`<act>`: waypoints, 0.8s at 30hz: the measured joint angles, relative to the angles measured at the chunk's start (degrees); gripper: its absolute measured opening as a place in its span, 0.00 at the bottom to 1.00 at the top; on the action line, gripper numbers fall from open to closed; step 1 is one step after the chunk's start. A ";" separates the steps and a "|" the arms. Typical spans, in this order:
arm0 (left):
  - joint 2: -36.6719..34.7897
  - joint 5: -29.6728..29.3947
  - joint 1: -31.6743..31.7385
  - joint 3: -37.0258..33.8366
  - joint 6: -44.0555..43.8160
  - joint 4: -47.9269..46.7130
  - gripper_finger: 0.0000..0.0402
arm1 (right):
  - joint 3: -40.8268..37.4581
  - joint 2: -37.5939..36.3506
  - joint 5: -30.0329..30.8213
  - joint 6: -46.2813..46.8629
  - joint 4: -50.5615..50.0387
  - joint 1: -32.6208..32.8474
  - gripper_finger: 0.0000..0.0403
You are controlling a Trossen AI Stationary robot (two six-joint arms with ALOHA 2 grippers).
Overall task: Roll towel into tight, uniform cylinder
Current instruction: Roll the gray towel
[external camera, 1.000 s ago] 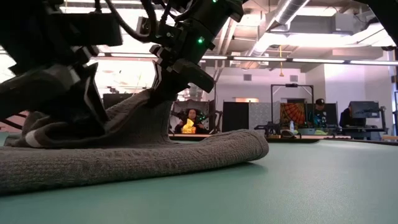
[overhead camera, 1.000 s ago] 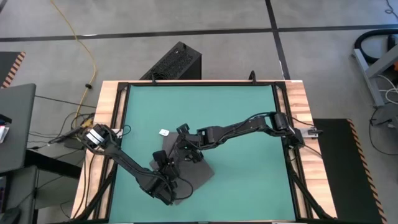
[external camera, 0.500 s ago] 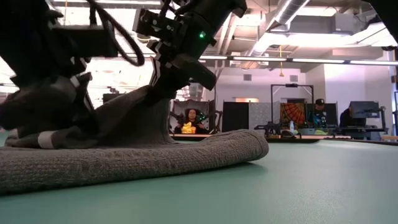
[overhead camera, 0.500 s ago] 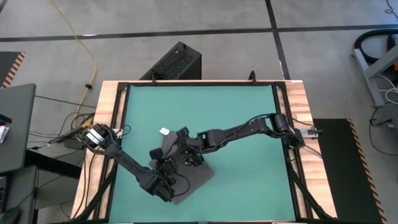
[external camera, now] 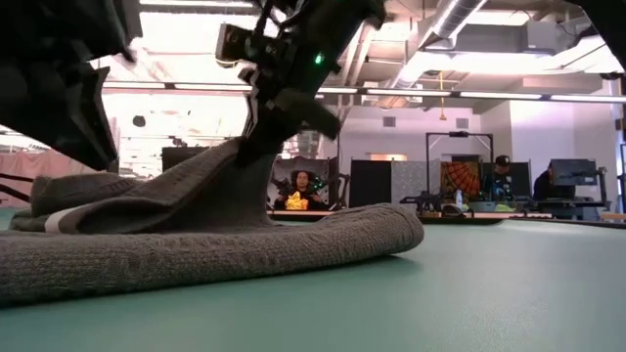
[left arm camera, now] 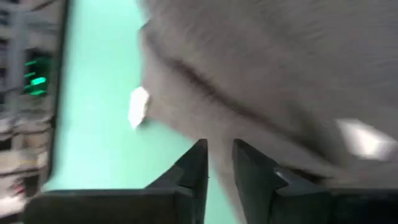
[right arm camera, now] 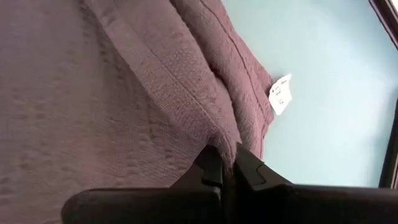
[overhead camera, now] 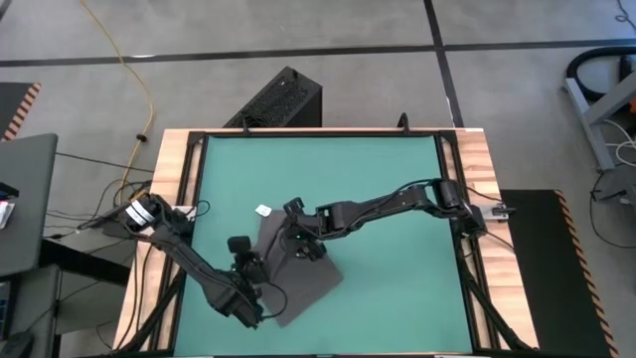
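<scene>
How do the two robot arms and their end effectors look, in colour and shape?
Both arms are black and jointed, with thin black cables. The left arm has a white band near its base. The right end effector has two flat dark fingers; a small green light glows on that arm.

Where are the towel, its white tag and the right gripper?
towel (overhead camera: 303, 283): high view, flat lower part.
white tag (right arm camera: 280, 94): right wrist view, middle of the tag.
right gripper (right arm camera: 227, 163): right wrist view, between fingertips pinching a towel fold.

Towel (overhead camera: 298, 270) on mat (overhead camera: 378, 189), tag (overhead camera: 262, 211) just beside, black box (overhead camera: 281, 99) behind table (overhead camera: 473, 159)
</scene>
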 joint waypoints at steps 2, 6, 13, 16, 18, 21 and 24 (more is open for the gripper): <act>-0.02 -2.15 0.07 -0.76 -0.40 0.21 0.21 | 0.00 -1.40 0.02 0.43 -1.17 0.41 0.05; -0.02 -2.77 0.15 -0.25 2.05 0.61 0.23 | 0.00 -4.23 0.22 0.90 -3.45 0.73 0.05; -2.34 -11.60 -0.52 2.59 2.65 1.44 0.22 | 0.00 -9.17 0.89 3.36 -5.63 -2.47 0.05; -3.13 -11.80 -0.19 2.22 4.10 6.26 0.26 | 0.00 -10.87 -0.63 4.89 -6.88 -4.58 0.05; -3.13 -11.64 -0.17 1.39 8.99 11.52 0.30 | 0.00 -11.70 -2.12 6.53 -7.48 -6.14 0.05; -3.10 -10.13 -0.09 -0.15 18.40 21.04 0.37 | 0.00 -13.17 -6.27 9.07 -8.37 -8.49 0.05; -3.08 -9.79 0.13 -2.24 21.91 25.77 0.46 | 0.00 -14.73 -9.00 11.29 -9.98 -10.31 0.05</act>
